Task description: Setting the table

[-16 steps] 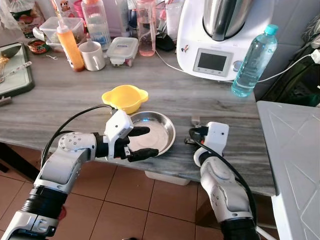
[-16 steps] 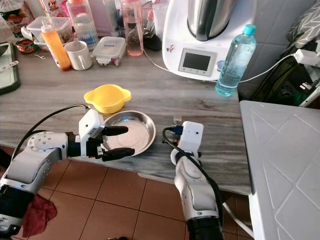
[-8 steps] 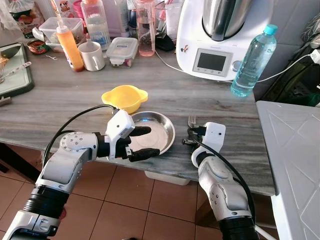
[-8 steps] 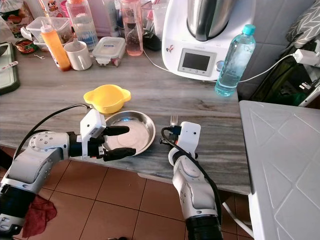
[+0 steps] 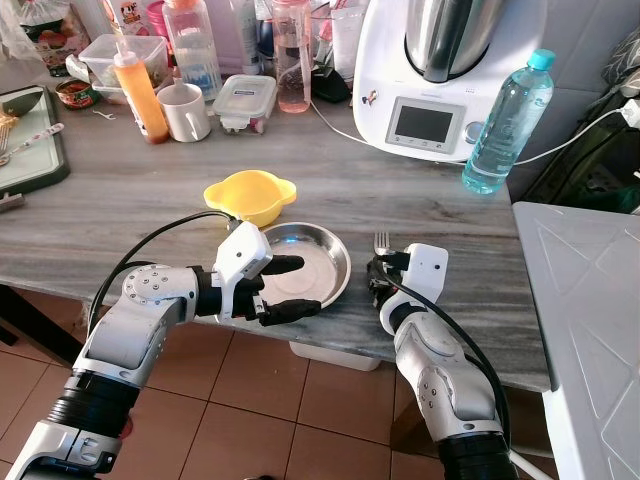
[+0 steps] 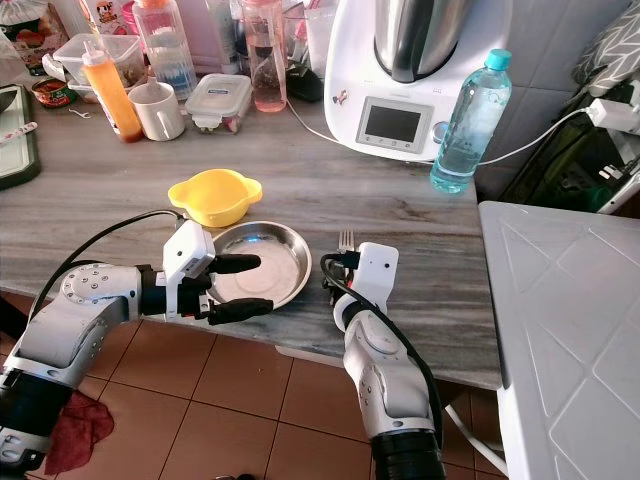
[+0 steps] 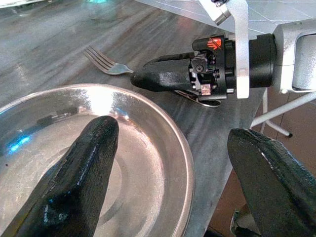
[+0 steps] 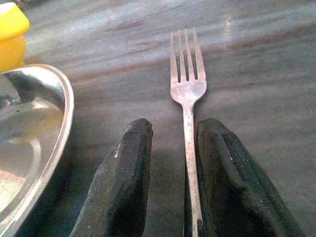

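The right gripper (image 8: 170,163) sits low on the grey worktop (image 5: 130,200), its two fingers slightly parted with the fork (image 8: 186,89) lying flat between them, tines pointing away. Just to its left is the steel plate (image 5: 325,262). The left gripper (image 5: 290,288) stands spread wide over that plate's near rim. Beyond the plate sits a yellow bowl (image 5: 250,195).

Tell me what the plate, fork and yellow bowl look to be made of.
Plate: polished metal, probably stainless steel; it mirrors light and the left claw.
Fork: duller silver metal, likely steel, with a soft sheen.
Yellow bowl: matte, evenly coloured, moulded handles; likely plastic, possibly silicone.
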Robot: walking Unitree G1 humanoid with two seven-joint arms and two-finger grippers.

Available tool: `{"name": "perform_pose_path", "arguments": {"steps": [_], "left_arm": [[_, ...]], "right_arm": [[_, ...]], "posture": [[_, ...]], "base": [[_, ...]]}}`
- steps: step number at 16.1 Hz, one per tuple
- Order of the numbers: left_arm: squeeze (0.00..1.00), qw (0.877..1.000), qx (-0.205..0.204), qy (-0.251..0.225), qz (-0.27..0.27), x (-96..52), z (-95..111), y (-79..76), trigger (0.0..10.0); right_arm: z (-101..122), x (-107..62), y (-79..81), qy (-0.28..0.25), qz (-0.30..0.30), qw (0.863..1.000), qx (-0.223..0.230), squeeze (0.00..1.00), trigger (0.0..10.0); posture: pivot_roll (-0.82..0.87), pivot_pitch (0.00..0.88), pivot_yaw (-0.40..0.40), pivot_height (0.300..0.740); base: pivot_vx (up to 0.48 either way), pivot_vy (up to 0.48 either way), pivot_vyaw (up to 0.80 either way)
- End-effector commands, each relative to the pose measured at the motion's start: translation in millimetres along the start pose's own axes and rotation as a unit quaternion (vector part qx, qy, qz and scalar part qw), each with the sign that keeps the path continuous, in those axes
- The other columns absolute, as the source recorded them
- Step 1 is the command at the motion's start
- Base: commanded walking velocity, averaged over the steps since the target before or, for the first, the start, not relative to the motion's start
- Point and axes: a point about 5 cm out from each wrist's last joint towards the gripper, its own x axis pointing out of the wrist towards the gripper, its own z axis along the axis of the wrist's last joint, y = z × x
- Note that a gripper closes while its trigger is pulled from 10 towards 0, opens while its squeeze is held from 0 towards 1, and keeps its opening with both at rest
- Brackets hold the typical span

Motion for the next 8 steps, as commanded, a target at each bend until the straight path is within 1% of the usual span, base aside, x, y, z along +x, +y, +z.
{"name": "perform_pose_path", "arguments": {"steps": [1,3,6,8], "left_arm": [[0.00,1.000,0.006,0.004,-0.003,0.4,0.9,-1.3,10.0],[0.00,1.000,0.006,0.005,-0.003,0.2,0.6,-1.3,10.0],[0.00,1.000,0.005,0.005,-0.004,0.6,0.8,-1.5,10.0],[0.00,1.000,0.005,0.005,-0.004,0.9,0.9,-1.3,10.0]], "right_arm": [[-34.5,-9.6,10.3,0.064,-0.003,0.997,0.039,1.00,10.0],[-32.4,-9.9,9.6,0.060,-0.001,0.997,0.039,1.00,10.0],[-20.7,-11.7,7.2,0.029,0.001,0.999,0.017,1.00,10.0],[-17.4,-12.6,4.0,0.020,-0.008,1.000,0.010,1.00,10.0]], "posture": [[0.13,0.126,0.003,0.740],[0.13,0.126,0.003,0.740],[0.13,0.124,0.007,0.740],[0.13,0.122,0.008,0.740]], "base": [[0.000,0.000,0.00],[0.000,0.000,0.00],[0.000,0.000,0.00],[0.000,0.000,0.00]]}}
